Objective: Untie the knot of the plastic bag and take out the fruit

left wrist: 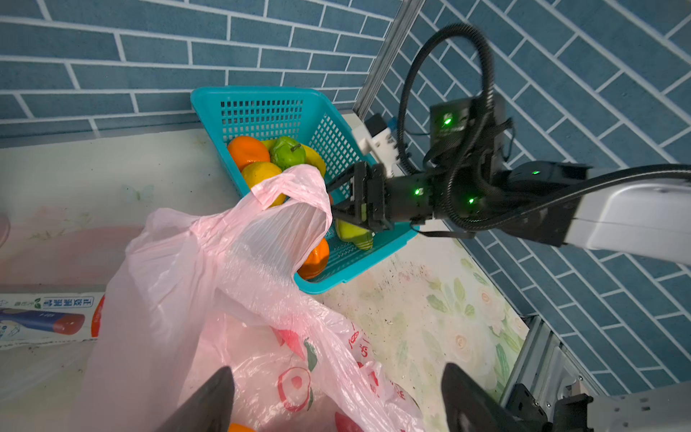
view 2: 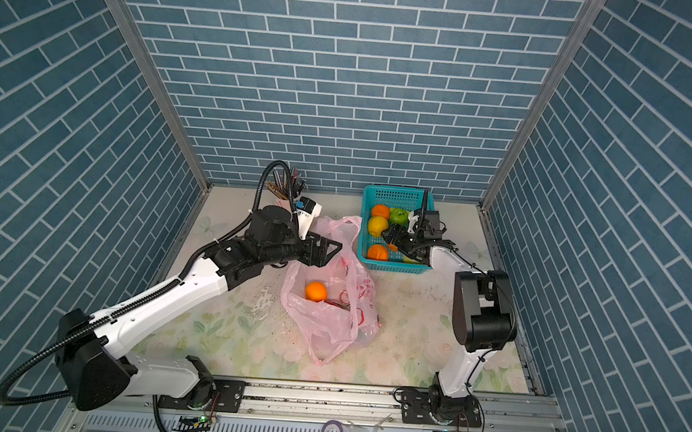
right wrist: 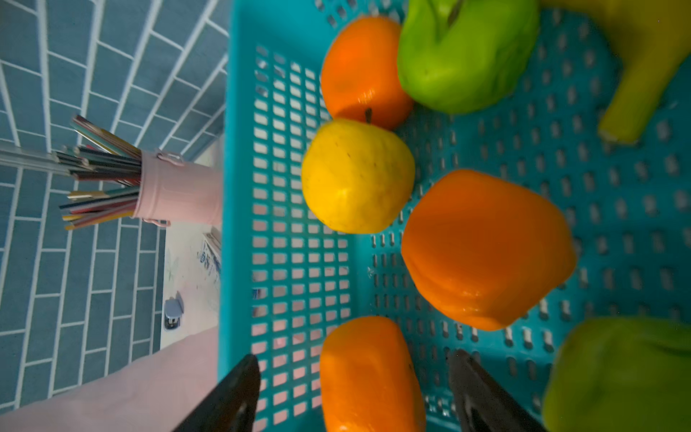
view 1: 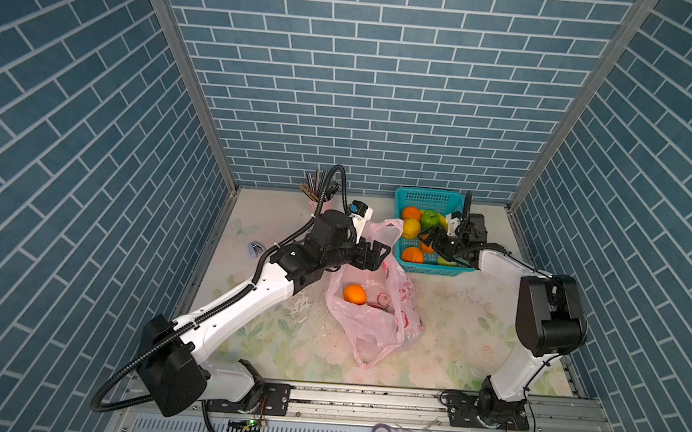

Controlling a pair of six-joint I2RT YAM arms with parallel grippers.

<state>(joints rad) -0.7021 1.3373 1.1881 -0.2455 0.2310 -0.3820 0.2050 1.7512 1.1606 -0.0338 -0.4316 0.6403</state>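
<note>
The table carries the bag at its middle, mouth gaping and handles loose. I see no knot anywhere, so I judge the untying done and the emptying under way. The basket at the back right holds fruit: oranges, a lemon, green ones. One orange lies in the bag, and the film may hide more. My left fingers stand wide over the bag's far end, holding nothing. My right fingers hang wide over the basket, gripping nothing, with oranges loose beneath. Next, I reckon, the left must close on that orange while the right stays at the basket.
</note>
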